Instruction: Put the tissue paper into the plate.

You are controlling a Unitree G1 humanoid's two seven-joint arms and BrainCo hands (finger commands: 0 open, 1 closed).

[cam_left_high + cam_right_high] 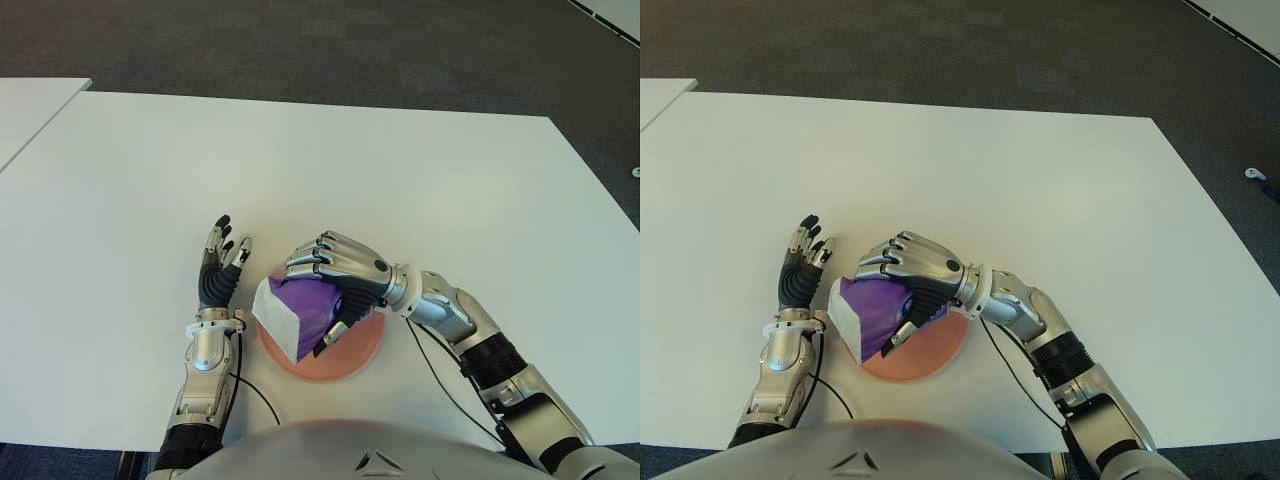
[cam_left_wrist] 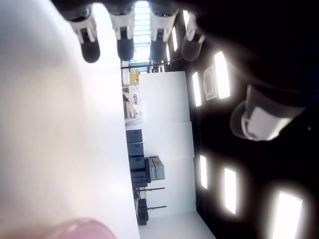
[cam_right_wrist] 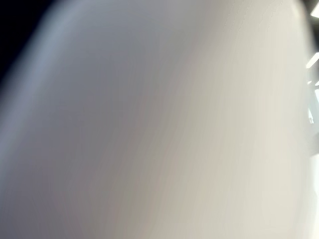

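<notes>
eye views: right hand [image 1: 335, 272] fingers wrapped over purple tissue pack [image 1: 300, 310], pack tilted above pink plate [image 1: 362, 352]; left hand [image 1: 220, 270] beside plate's left, fingers extended, empty.
left wrist: fingers [image 2: 124, 47] straight, holding nothing.
right wrist: blank, nothing readable.
handling: likely light, squashy, slick wrapper; grip across the broad sides.

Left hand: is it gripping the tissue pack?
No. The left hand shows beside the plate, fingers spread, while the right hand holds the tissue pack.

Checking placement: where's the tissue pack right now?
In the eye views, the tissue pack sits over the plate near the table's front edge, gripped by the right hand; the left hand shows just left.
</notes>
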